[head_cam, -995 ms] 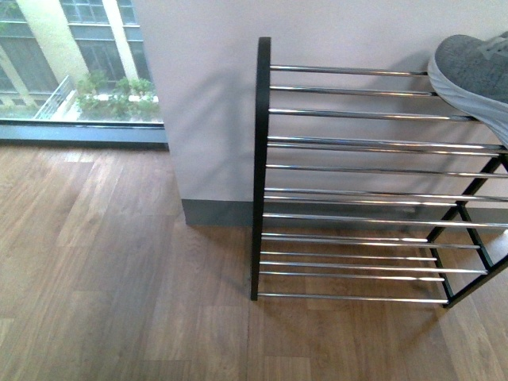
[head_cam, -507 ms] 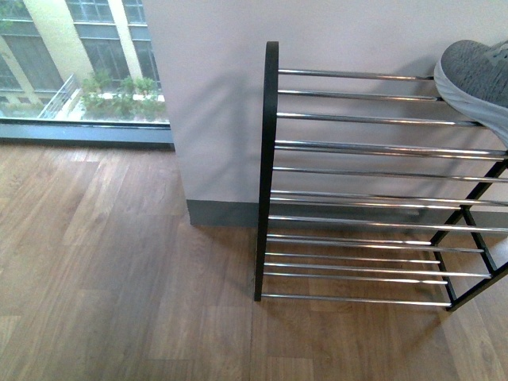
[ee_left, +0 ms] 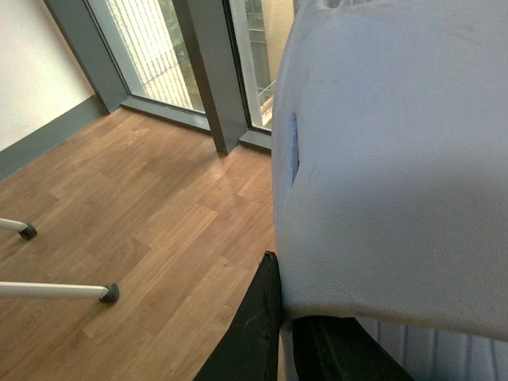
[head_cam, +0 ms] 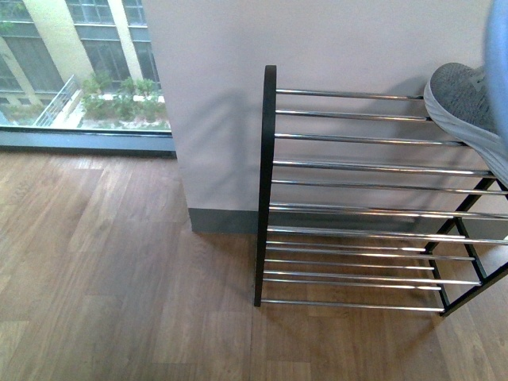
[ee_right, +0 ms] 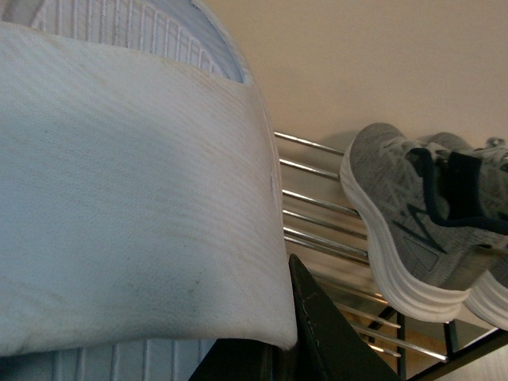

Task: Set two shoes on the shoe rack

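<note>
mostly the front view is wood floor and a pale wall, with a window on the left. against the wall stands the shoe rack, a black frame with tiers of shiny bars. a grey shoe with a white sole rests on the top bars at the far right of the front view, toe pointing left. a blurred pale strip at the right edge of that view is too close to identify.

from the right wrist, two grey shoes sit side by side on the top bars, touching; the nearer one shows a navy tongue and a dark side mark. the right gripper is almost wholly hidden behind a white padded cover; i cannot tell how far apart its fingers stand, and nothing shows in its grasp.

the left wrist view is the same story: a white cover fills most of it, only dark parts of the left gripper peek below, opening unclear. it looks onto floor and window frames.
</note>
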{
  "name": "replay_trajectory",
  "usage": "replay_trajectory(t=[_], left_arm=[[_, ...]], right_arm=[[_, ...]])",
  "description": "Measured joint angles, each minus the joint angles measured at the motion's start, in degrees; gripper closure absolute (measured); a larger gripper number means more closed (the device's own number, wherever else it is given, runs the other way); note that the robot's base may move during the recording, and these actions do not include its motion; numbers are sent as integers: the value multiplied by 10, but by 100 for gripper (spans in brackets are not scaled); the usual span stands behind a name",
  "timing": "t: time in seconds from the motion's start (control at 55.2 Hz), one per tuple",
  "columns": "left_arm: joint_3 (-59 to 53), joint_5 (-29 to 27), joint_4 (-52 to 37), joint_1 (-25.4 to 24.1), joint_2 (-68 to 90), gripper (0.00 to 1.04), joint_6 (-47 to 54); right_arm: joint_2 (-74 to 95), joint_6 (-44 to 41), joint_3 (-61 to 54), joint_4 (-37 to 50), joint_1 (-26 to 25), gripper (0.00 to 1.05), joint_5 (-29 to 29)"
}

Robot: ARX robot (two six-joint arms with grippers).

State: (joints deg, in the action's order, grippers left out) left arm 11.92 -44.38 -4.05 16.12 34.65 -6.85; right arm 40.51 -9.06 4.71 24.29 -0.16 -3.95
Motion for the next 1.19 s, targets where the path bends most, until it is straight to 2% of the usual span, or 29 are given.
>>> replay_trajectory(t=[0.199, 0.507, 0.778, 0.923, 1.195], left_arm=[[0, 0, 0, 0, 0, 103, 0], [0, 0, 0, 0, 0, 103, 0], [0, 0, 0, 0, 0, 103, 0], [0, 0, 0, 0, 0, 103, 0], [0, 0, 0, 0, 0, 103, 0]], right_arm=[[235, 13, 75, 116, 68, 103, 47], [523, 85, 274, 137, 114, 103, 114], [674, 114, 399, 114, 115, 103, 152], [729, 89, 442, 125, 113, 103, 166], [803, -46, 491, 149, 77, 103, 176]])
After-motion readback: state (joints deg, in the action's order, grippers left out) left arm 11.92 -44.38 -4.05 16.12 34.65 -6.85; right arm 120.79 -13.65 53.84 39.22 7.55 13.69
